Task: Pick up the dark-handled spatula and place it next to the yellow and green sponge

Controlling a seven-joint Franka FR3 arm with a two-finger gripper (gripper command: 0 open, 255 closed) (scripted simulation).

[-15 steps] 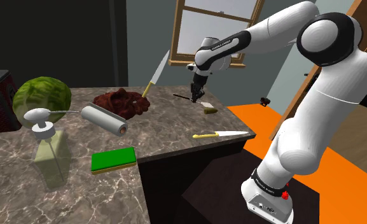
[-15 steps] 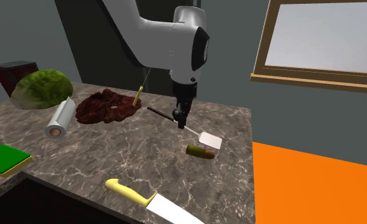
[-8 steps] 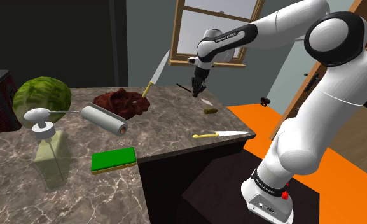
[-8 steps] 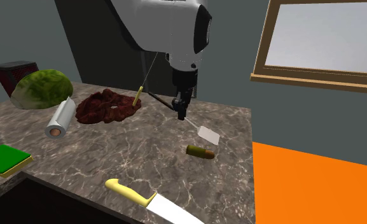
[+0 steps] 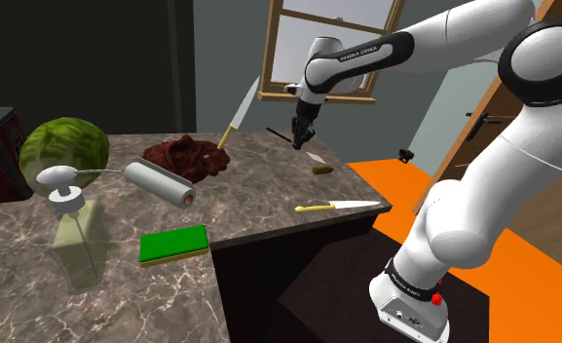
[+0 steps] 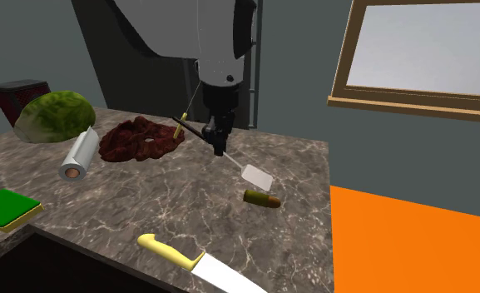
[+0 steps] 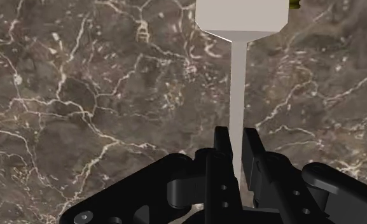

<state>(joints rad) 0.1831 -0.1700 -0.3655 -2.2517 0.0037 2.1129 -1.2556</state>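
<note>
Spatula (image 5: 279,133) hangs in the gripper (image 5: 298,139) over the counter's (image 5: 269,195) far end in the shoulder view, and the sponge (image 5: 174,244) lies well apart, so you carry it toward that view's lower left; the arm's (image 5: 434,39) white letters are too small to read. In the second exterior view its dark handle (image 6: 192,129) points up-left and its pale blade (image 6: 256,176) dips right. In the wrist view the fingers (image 7: 222,143) pinch its thin neck tight.
</note>
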